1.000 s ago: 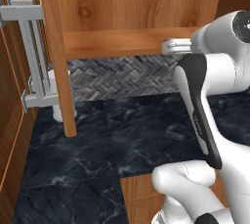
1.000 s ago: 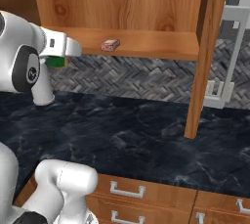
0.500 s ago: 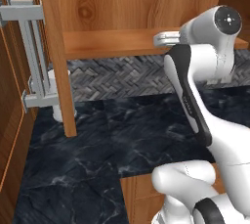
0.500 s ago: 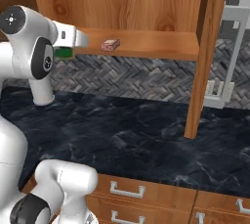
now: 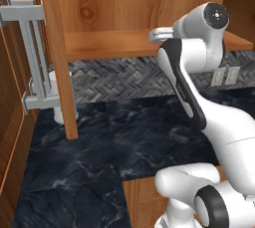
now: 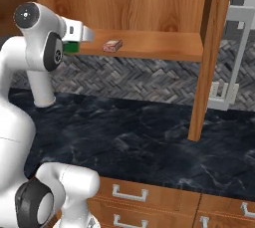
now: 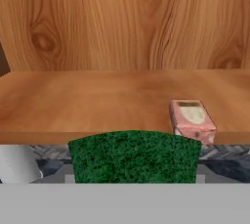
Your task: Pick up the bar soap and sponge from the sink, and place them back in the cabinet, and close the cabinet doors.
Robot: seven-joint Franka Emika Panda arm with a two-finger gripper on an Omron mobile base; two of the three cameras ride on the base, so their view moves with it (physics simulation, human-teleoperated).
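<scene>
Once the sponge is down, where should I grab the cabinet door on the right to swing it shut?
Take the vertical grey bar handle on the open cabinet door, around its middle. It stands off the panel, so fingers fit behind it. Come from the door's outer, handle side with the end effector, probably after repositioning.

A rendered home kitchen: a dark marbled stone surface [image 6: 149, 132] runs beneath a warm wood-grain wall cabinet [image 5: 124, 3] with a wooden shelf [image 6: 149, 48] inside. Grey herringbone tile [image 5: 119, 77] lines the wall behind. Wooden drawers [image 6: 144, 197] with metal pulls sit below the surface, and an open cabinet door [image 5: 52, 57] carries a vertical grey bar handle [image 5: 37, 57].
</scene>
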